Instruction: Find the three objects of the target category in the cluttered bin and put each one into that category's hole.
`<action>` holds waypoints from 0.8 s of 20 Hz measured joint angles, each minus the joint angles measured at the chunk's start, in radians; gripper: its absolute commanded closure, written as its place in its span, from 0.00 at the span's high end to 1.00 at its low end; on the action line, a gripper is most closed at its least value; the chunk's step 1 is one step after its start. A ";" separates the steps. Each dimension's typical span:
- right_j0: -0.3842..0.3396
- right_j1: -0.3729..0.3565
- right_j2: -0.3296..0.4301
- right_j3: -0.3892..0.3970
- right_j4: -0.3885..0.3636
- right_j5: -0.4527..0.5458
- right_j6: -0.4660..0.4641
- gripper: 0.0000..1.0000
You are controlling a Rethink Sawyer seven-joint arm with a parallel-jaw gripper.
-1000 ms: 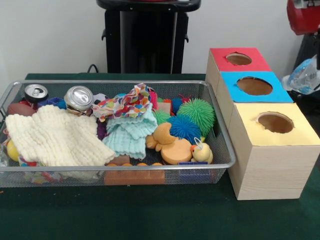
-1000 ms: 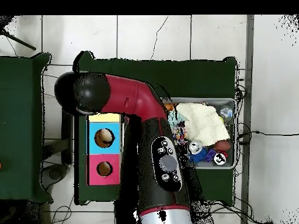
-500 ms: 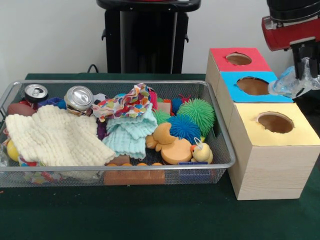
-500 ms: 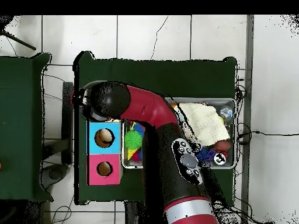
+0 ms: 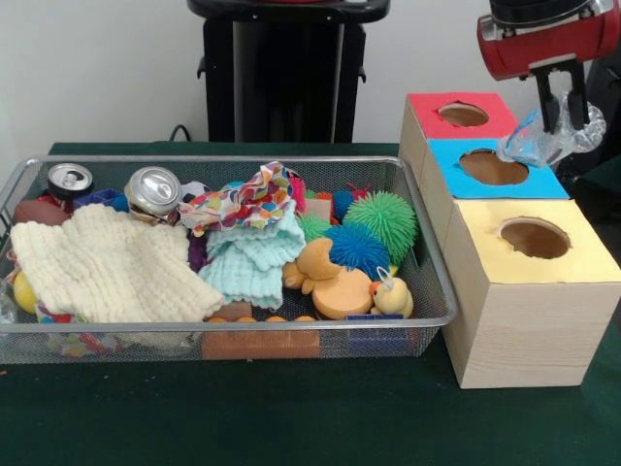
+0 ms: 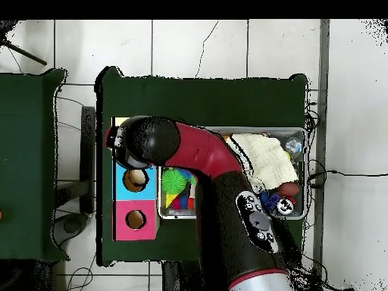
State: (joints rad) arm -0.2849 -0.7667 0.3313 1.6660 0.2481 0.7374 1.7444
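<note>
One crumpled plastic bottle [image 5: 543, 139] hung pinched in my gripper [image 5: 566, 118], jaws closed on it, at upper right above the blue box's hole [image 5: 494, 167]. I judged it could snag the rim, since it hung off to the hole's right.

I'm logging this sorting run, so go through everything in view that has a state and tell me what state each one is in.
tool: shut on a crumpled clear plastic bottle, hanging above the blue box.
red box: hole open, unblocked.
blue box: hole open, bottle just above it.
yellow box: hole open, unblocked.
wire bin: full of clutter.
two cans: upright in the bin.
cream cloth: crumpled over other items.
</note>
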 measured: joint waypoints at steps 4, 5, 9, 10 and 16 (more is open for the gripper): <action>-0.024 -0.016 0.030 0.046 -0.003 0.000 0.000 0.00; -0.029 -0.017 0.037 0.056 -0.006 0.000 0.000 0.00; -0.045 -0.017 0.063 0.087 -0.021 -0.015 0.000 0.00; -0.046 -0.016 0.067 0.092 -0.022 -0.020 0.000 0.00; -0.051 -0.002 0.098 0.121 -0.057 -0.093 0.000 0.00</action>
State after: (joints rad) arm -0.3357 -0.7692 0.4295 1.7867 0.1916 0.6439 1.7444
